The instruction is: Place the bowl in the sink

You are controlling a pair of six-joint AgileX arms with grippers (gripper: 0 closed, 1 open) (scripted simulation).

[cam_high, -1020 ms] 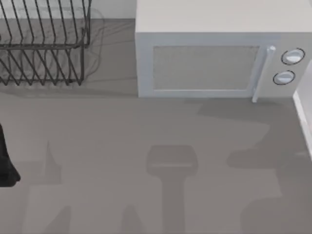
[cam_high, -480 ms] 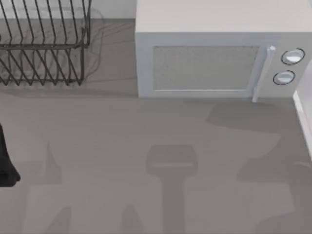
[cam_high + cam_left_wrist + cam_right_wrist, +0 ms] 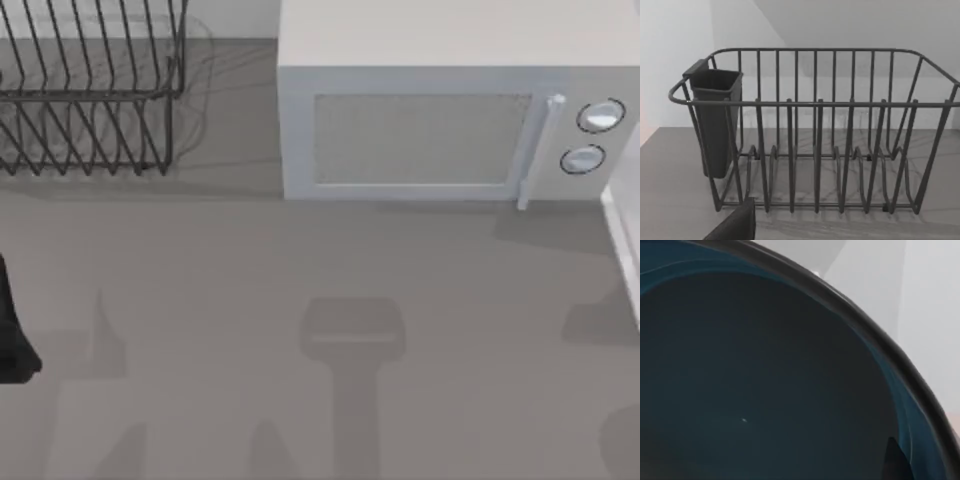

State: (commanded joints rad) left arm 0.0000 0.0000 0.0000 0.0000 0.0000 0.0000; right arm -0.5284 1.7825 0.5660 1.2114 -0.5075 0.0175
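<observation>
The bowl [image 3: 765, 380] sits very close in the right wrist view, with a glossy deep-blue inside and a dark rim curving across. A dark fingertip [image 3: 894, 461] of my right gripper lies against its inner wall, so the gripper is shut on the bowl's edge. My left arm [image 3: 10, 330] is parked at the table's left border. A dark part of its gripper [image 3: 735, 225] shows in the left wrist view. A white edge [image 3: 622, 245] stands at the table's right border; I cannot tell whether it is the sink.
A dark wire dish rack [image 3: 90, 100] stands at the back left, seen close [image 3: 815, 150] with a dark utensil cup [image 3: 715, 120] on its side. A white microwave [image 3: 430, 120], door shut, fills the back middle and right. Grey tabletop [image 3: 300, 260] lies in front.
The shadows on the right half of the table have slid toward the right border. The left arm has not moved.
</observation>
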